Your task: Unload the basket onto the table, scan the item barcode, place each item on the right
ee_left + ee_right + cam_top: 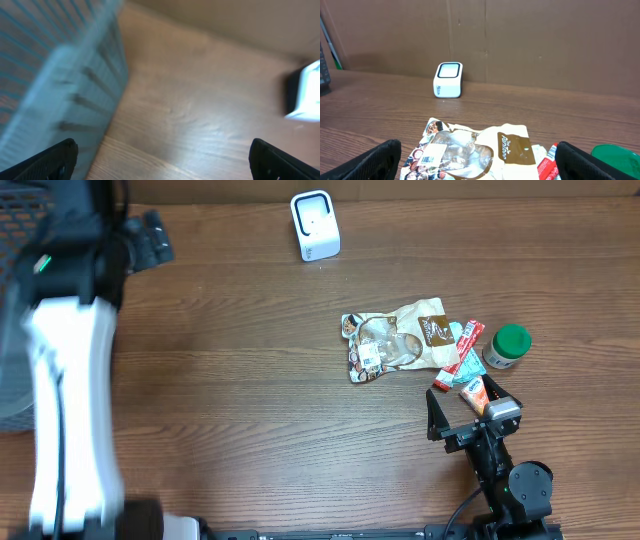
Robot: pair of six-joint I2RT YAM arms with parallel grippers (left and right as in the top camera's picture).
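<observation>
Right end effector (466, 418): fingers spread wide, nothing between them. It sits low by the near edge of the bench (250, 400), right of middle, aimed at the far edge. Its wrist camera therefore takes in the item pile and the scanner along one line. Reads as a pre-grasp pose.

Just ahead lies the snack pouch (395, 340), flat, with a white label (370, 357) face up at its left end that looks like a barcode. Probably the item to scan. It is flat and crinkly, so an edge pinch seems called for. A red stick packet (458, 355) touches its right side. An orange sachet (476, 392) lies nearest the fingers, and a green-lidded jar (507, 346) stands toward the right edge.

Scanner (315, 225): upright by the far edge, about the middle, well apart from the pile. Open bench lies between, leaving room to carry an item across.

Left end effector (163, 155): also spread and empty, at the far-left corner beside the wire basket (60, 75). Judged in motion, clear of the work.
</observation>
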